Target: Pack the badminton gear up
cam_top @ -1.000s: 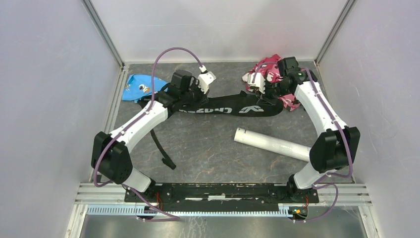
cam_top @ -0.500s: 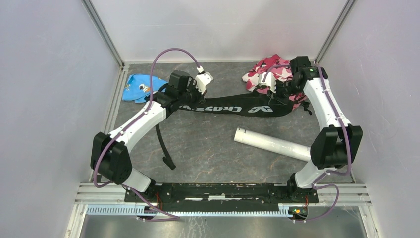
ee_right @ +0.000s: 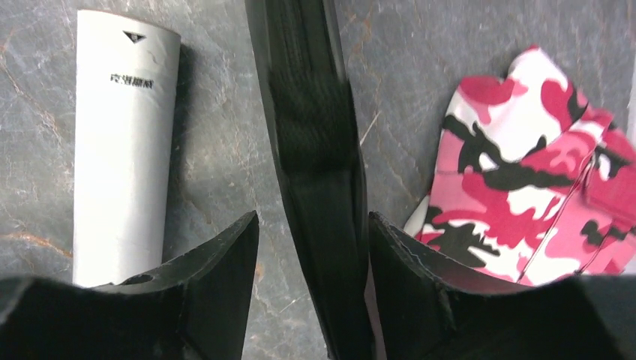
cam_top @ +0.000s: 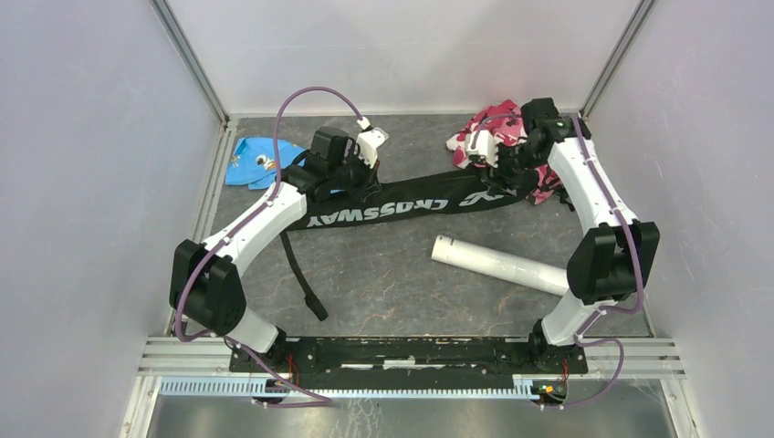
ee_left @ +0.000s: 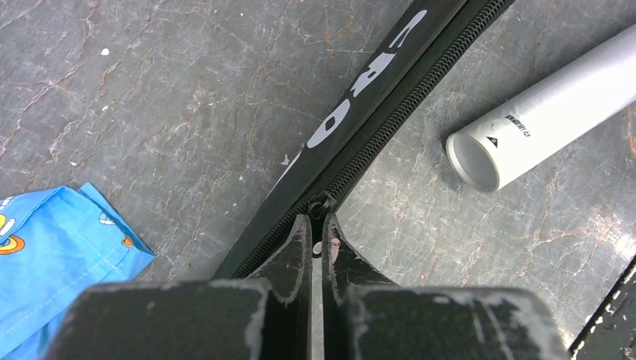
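Observation:
The long black "CROSSWAY" racket bag (cam_top: pixel 402 210) lies slanted across the middle of the floor. My left gripper (cam_top: pixel 363 178) is shut on the bag's zipper pull (ee_left: pixel 321 206) at the edge of the bag (ee_left: pixel 352 120). My right gripper (cam_top: pixel 507 173) is open, one finger on each side of the bag's narrow right end (ee_right: pixel 315 150), with a gap at the left finger. The long white tube (cam_top: pixel 502 265) lies on the floor in front of the bag, open end to the left (ee_left: pixel 472 161). It also shows in the right wrist view (ee_right: pixel 120 142). Rackets and shuttlecocks are out of view.
A pink camouflage cloth (cam_top: pixel 493 132) lies at the back right beside my right gripper, and also shows in the right wrist view (ee_right: pixel 525 172). A blue printed cloth (cam_top: pixel 256 160) lies at the back left. The bag's black strap (cam_top: pixel 301 269) trails toward the near edge. Walls enclose three sides.
The bag has been pulled straighter and tilted, its left end nearer and its lettering now in full view. My left gripper hardly moved; my right gripper moved right along the bag's end.

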Controlling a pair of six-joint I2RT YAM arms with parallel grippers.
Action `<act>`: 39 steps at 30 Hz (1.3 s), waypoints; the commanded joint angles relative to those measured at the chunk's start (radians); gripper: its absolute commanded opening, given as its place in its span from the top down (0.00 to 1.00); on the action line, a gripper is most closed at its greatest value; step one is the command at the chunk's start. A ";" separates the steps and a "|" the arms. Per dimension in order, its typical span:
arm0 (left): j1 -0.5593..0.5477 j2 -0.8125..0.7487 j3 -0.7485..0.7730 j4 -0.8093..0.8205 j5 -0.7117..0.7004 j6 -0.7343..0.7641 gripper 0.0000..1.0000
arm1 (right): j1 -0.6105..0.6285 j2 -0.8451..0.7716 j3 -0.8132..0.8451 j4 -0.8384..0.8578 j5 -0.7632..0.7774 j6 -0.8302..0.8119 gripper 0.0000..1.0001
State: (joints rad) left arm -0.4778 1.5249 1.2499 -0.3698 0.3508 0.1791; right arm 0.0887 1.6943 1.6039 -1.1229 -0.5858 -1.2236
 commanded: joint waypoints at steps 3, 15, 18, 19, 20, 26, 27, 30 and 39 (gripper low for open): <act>-0.002 0.000 0.049 0.024 0.048 -0.050 0.98 | 0.111 0.019 0.090 0.028 0.061 0.030 0.37; -0.002 -0.007 0.044 0.029 0.060 -0.049 0.98 | 0.300 0.126 0.178 0.056 0.157 0.074 0.37; -0.002 -0.012 0.042 0.028 0.060 -0.048 0.98 | 0.325 0.150 0.171 0.069 0.165 0.083 0.41; -0.002 -0.014 0.041 0.029 0.059 -0.045 0.98 | 0.331 0.155 0.171 0.073 0.167 0.087 0.42; -0.002 -0.014 0.039 0.029 0.058 -0.042 0.98 | 0.334 0.160 0.171 0.074 0.167 0.089 0.44; -0.002 -0.026 0.019 0.029 0.039 -0.025 0.98 | 0.338 0.164 0.171 0.081 0.192 0.097 0.70; -0.002 -0.030 0.017 0.029 0.034 -0.023 0.98 | 0.338 0.160 0.165 0.083 0.198 0.097 0.74; -0.002 -0.044 0.006 0.023 0.016 -0.006 0.98 | 0.333 0.145 0.145 0.090 0.213 0.098 0.86; 0.005 -0.059 -0.019 -0.001 -0.051 0.027 0.98 | 0.271 0.085 0.092 0.102 0.211 0.102 1.00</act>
State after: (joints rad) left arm -0.4797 1.5204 1.2423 -0.3710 0.3416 0.1654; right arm 0.4095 1.8442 1.7229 -1.0336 -0.3954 -1.1255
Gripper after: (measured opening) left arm 0.026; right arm 0.255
